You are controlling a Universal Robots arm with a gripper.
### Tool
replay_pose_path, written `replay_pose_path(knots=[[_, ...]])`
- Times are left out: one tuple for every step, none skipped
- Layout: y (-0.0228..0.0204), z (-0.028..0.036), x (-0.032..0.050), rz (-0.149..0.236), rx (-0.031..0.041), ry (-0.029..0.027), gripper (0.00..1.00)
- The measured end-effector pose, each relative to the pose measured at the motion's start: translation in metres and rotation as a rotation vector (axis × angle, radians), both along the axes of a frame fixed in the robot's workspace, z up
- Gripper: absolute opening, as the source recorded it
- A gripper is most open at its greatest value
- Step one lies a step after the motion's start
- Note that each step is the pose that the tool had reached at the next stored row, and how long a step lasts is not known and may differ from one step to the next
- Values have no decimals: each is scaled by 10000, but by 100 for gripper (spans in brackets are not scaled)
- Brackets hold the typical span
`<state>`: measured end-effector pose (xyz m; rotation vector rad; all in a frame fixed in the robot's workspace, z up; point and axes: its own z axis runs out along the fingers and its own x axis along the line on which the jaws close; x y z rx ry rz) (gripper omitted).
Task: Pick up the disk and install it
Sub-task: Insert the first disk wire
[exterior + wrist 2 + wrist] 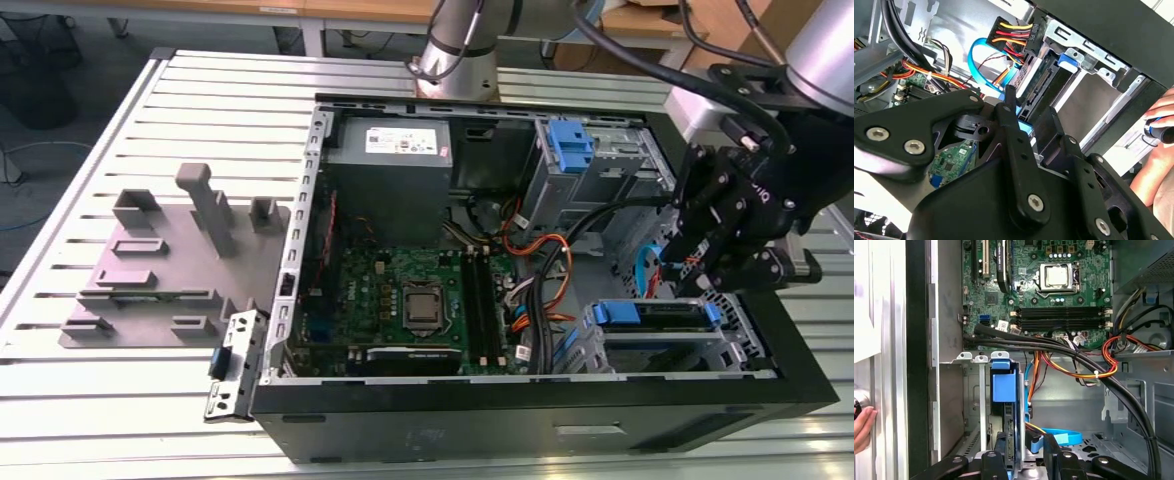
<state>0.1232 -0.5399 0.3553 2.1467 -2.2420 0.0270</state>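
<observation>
Where the exterior view looks into the open computer case [534, 420], 1 gripper [721, 265] hangs over the drive cage [654, 340] at that view's right, lined up with its slot. Second wrist view: fingers [1010, 127] clamp the disk [1036, 85] edge-on, half inside the cage. First wrist view: disk's blue carrier [1004, 385] stands upright between the rails; a hand [861, 427] rests outside the case.

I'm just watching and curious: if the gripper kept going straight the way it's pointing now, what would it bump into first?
Probably the disk itself: the gripper points along it into the drive cage, straddling its near edge. Depth is hard to judge.
</observation>
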Motion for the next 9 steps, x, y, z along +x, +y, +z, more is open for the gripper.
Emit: replay_pose_path(knots=[[0, -1, -2, 0, -6, 0, 42], [-1, -1, -2, 0, -7, 0, 42], [-1, -1, -3, 0, -8, 0, 42], [-1, -1, -3, -1, -7, 0, 42], [0, -2, -3, -1, -7, 0, 42], [0, -2, -3, 0, -7, 0, 42], [0, -2, -4, -1, -7, 0, 42], [0, -2, -4, -1, -7, 0, 42], [0, -2, -4, -1, -7, 0, 42]])
